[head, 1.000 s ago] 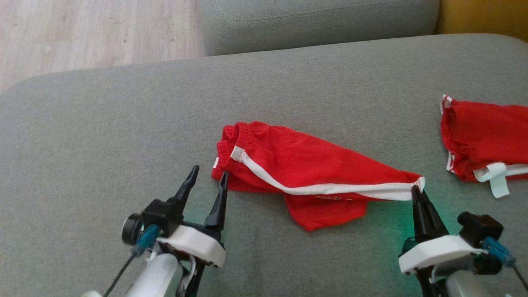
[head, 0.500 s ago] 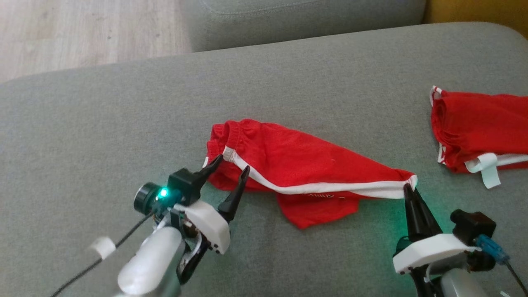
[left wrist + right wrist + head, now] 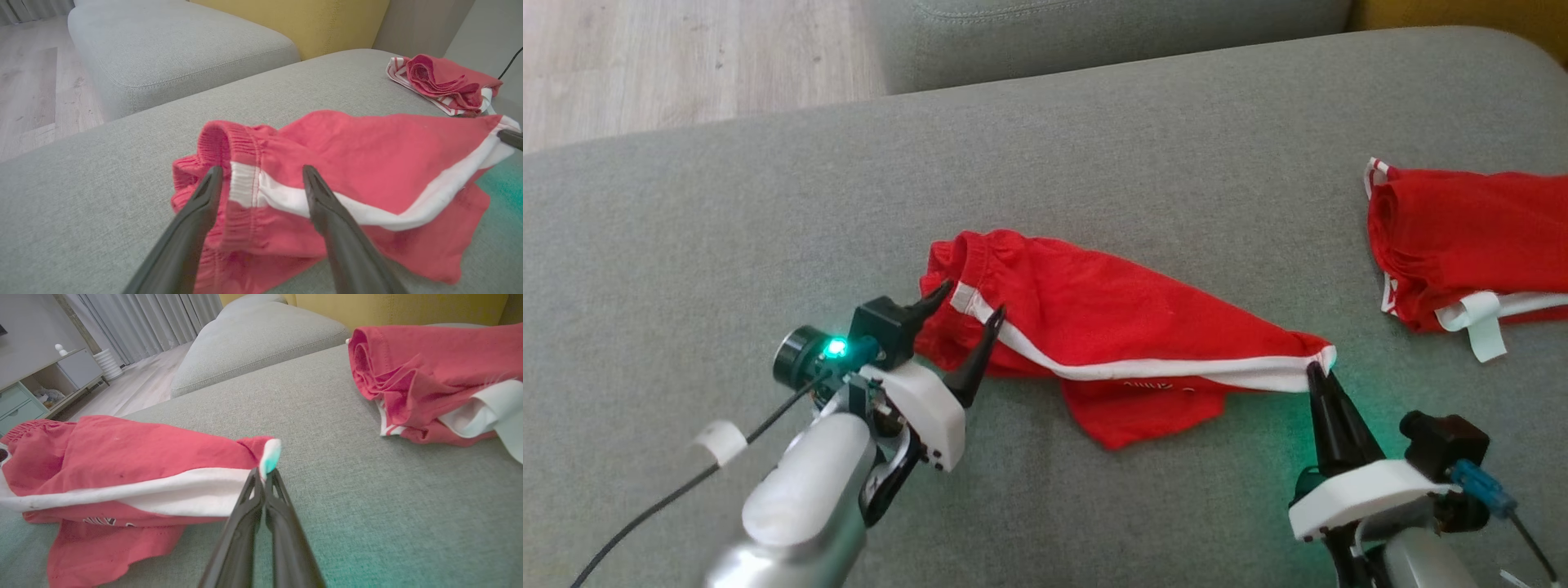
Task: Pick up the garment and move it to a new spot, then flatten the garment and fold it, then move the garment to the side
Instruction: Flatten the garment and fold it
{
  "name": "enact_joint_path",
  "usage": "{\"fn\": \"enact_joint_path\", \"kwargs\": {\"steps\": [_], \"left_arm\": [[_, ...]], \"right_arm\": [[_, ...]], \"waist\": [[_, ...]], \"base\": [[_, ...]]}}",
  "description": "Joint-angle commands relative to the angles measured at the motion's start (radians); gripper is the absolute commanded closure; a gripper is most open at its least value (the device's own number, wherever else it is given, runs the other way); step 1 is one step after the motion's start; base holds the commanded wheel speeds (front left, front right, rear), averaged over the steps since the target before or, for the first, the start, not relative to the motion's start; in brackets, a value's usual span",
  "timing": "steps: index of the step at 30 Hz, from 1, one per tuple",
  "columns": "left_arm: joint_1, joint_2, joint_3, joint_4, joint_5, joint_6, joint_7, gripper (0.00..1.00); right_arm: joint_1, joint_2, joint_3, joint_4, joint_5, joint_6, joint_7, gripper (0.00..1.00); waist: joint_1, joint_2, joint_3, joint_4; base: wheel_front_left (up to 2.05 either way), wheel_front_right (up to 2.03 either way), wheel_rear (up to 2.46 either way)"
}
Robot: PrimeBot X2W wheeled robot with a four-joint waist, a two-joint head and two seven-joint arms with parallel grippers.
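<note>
While the right gripper (image 3: pixel 1313 374) pinches the white-trimmed hem corner of the red garment (image 3: pixel 1111 314) between tightly closed fingers, the left gripper (image 3: pixel 972 299) stands spread wide at the opposite end. Its fingers straddle the ribbed waistband (image 3: pixel 222 141) without closing on it, and whether the tips touch the cloth cannot be told. The garment lies rumpled across the middle of the grey sofa cushion (image 3: pixel 727 229), its white stripe (image 3: pixel 1168 373) running from one gripper to the other. A second red garment (image 3: pixel 1462 233) sits well apart at the right. The left wrist view brings out the waistband's gathered elastic, while the right wrist view takes in curtains (image 3: pixel 155 318), a pale cabinet (image 3: pixel 41 388) and wooden floor (image 3: pixel 139 388). The left forearm slants in from the lower left, a green light (image 3: pixel 834 348) glowing at its wrist. The right arm rises from the lower right, fingers pointing up the head view.
</note>
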Motion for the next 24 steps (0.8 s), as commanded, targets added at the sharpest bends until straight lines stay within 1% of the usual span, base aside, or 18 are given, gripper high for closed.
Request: {"fn": "enact_joint_path", "kwargs": {"steps": [1, 5, 15, 16, 17, 18, 19, 24], "left_arm": [[-0.069, 0.024, 0.036, -0.022, -0.002, 0.008, -0.005, 0.0], [-0.084, 0.023, 0.032, -0.014, 0.002, 0.014, 0.001, 0.0], [-0.098, 0.017, -0.011, 0.008, -0.022, 0.003, 0.073, 0.0], [-0.1, 0.018, -0.013, 0.007, -0.025, 0.003, 0.075, 0.07], [-0.102, 0.019, -0.015, 0.005, -0.028, 0.002, 0.075, 0.55], [-0.105, 0.02, -0.017, 0.003, -0.03, 0.001, 0.073, 0.72], [-0.107, 0.021, -0.02, -0.001, -0.031, 0.0, 0.069, 1.0], [-0.119, 0.029, -0.02, -0.024, -0.041, -0.002, 0.042, 1.0]], "right_arm": [[-0.037, -0.004, 0.027, -0.021, 0.005, -0.001, -0.01, 1.0], [-0.042, -0.004, 0.032, -0.016, 0.006, -0.001, -0.012, 1.0], [-0.055, -0.004, 0.038, -0.002, 0.009, -0.001, -0.02, 1.0], [-0.057, -0.004, 0.038, -0.001, 0.01, -0.001, -0.021, 1.0], [-0.058, -0.004, 0.038, 0.0, 0.01, -0.001, -0.022, 1.0], [-0.06, -0.004, 0.038, 0.001, 0.01, -0.001, -0.023, 1.0], [-0.061, -0.004, 0.038, 0.002, 0.01, -0.001, -0.023, 1.0], [-0.062, -0.004, 0.036, 0.008, 0.007, -0.001, -0.027, 1.0]], "waist": [[0.0, 0.0, 0.001, 0.0], [0.0, 0.0, 0.004, -0.001], [0.0, 0.0, 0.01, -0.003], [0.0, 0.0, 0.01, -0.004], [0.0, 0.0, 0.011, -0.004], [0.0, 0.0, 0.012, -0.004], [0.0, 0.0, 0.012, -0.003], [0.0, 0.0, 0.005, 0.0]], "base": [[0.0, 0.0, 0.0], [0.0, 0.0, 0.0], [0.0, 0.0, 0.0], [0.0, 0.0, 0.0], [0.0, 0.0, 0.0], [0.0, 0.0, 0.0], [0.0, 0.0, 0.0], [0.0, 0.0, 0.0]]}}
